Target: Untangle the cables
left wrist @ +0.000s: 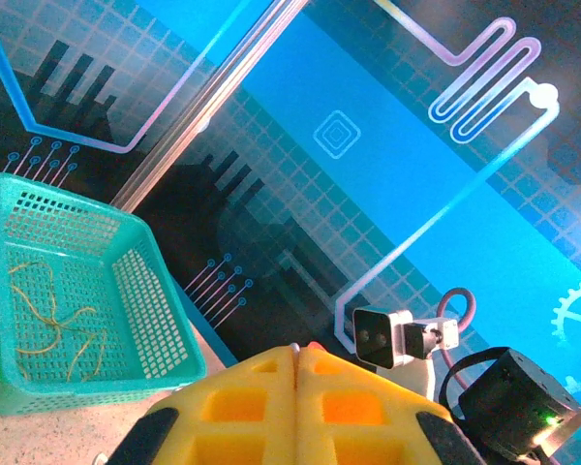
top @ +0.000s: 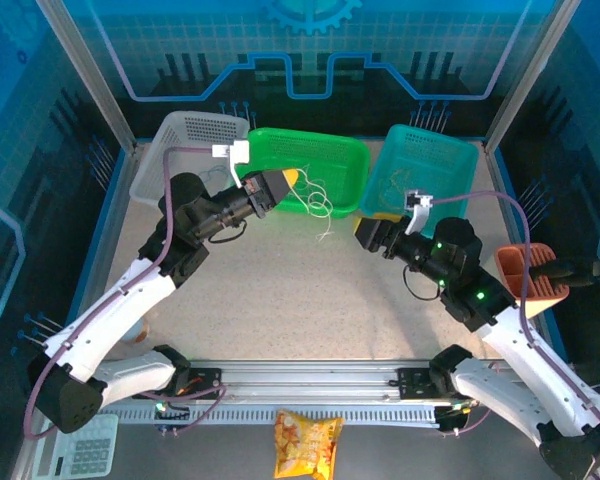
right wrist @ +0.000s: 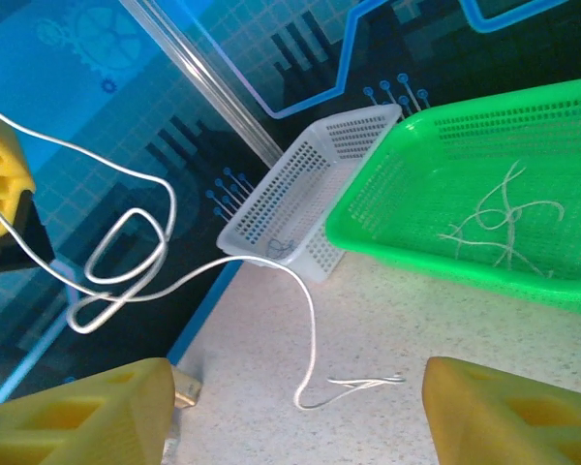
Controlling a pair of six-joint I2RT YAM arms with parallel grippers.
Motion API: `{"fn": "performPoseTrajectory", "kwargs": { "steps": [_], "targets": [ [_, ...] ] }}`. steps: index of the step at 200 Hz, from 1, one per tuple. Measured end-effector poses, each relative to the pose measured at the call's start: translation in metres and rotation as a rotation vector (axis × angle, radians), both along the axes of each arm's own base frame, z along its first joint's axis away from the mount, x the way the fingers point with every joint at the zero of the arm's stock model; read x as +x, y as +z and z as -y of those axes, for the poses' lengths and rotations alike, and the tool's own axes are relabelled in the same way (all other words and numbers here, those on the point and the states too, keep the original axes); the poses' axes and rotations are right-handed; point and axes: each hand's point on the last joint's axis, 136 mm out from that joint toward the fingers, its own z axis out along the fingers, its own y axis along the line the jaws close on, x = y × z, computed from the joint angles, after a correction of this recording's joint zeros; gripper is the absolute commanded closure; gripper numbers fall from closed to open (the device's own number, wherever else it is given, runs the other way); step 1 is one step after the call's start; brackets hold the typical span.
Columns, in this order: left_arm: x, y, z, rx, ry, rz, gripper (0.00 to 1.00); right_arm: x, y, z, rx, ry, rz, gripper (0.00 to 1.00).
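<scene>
Left end effector [top: 277,186], centre-left of the top view: clenched on a white cable [right wrist: 310,325]. The cable hangs from it in loose loops, upper left of the right wrist view. Its tail hangs in the air near the green basket [top: 310,150].

Right end effector [top: 368,232]: released and empty. In its own view the tail lies between the wide-set fingers.

Risks, as judged:
- The loops may cinch into a knot if the tail is pulled before they are opened.
- The thin strand could slip the pinch, or a closing end effector could miss it.
- A dragged tail might snag the green basket's rim.

Around:
- Whitish cables [right wrist: 504,218] lie in the green basket.
- Yellowish cables [left wrist: 53,315] lie in the teal basket [left wrist: 155,310].
- The white basket [right wrist: 310,184] sits beside the green one.
- The orange holder [top: 525,270] at the right edge and the snack bag [top: 305,445] at bottom centre are both well apart.
</scene>
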Motion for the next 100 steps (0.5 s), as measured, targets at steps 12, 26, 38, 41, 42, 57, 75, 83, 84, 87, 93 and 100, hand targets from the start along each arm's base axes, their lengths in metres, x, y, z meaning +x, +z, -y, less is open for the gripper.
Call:
{"fn": "performPoseTrajectory", "kwargs": {
  "steps": [12,26,38,41,42,57,75,83,84,87,93,100],
  "targets": [
    [0.000,-0.001,0.000,0.001,0.001,-0.002,1.00,0.002,-0.002,-0.006,0.014,0.018,-0.016,0.29],
    [0.001,-0.003,0.000,0.002,0.003,-0.005,1.00,0.003,-0.005,-0.014,0.026,0.039,-0.034,0.29],
    [0.001,-0.005,0.000,0.005,0.003,-0.009,1.00,0.001,-0.005,-0.022,0.036,0.061,-0.041,0.29],
    [0.001,-0.005,0.000,0.005,0.003,-0.010,1.00,0.001,-0.004,-0.024,0.038,0.068,-0.040,0.29],
    [0.001,-0.006,0.000,0.006,0.003,-0.011,1.00,0.000,-0.004,-0.025,0.038,0.071,-0.040,0.29],
    [0.001,-0.008,0.000,0.009,0.003,-0.016,1.00,-0.005,0.001,-0.034,0.050,0.102,-0.033,0.29],
    [0.002,-0.011,0.000,0.011,0.003,-0.020,1.00,-0.010,0.010,-0.043,0.063,0.133,-0.013,0.29],
    [0.002,-0.012,0.000,0.012,0.003,-0.021,1.00,-0.012,0.013,-0.046,0.068,0.141,-0.007,0.29],
    [0.002,-0.012,0.000,0.012,0.003,-0.021,1.00,-0.012,0.014,-0.047,0.068,0.142,-0.007,0.29],
    [0.001,-0.012,0.000,0.012,0.003,-0.022,1.00,-0.013,0.015,-0.048,0.071,0.146,-0.005,0.29],
    [0.001,-0.013,0.000,0.013,0.003,-0.023,1.00,-0.013,0.018,-0.049,0.074,0.149,0.000,0.30],
    [0.001,-0.013,0.000,0.013,0.003,-0.022,1.00,-0.013,0.022,-0.051,0.080,0.154,0.009,0.30]
  ]
}}
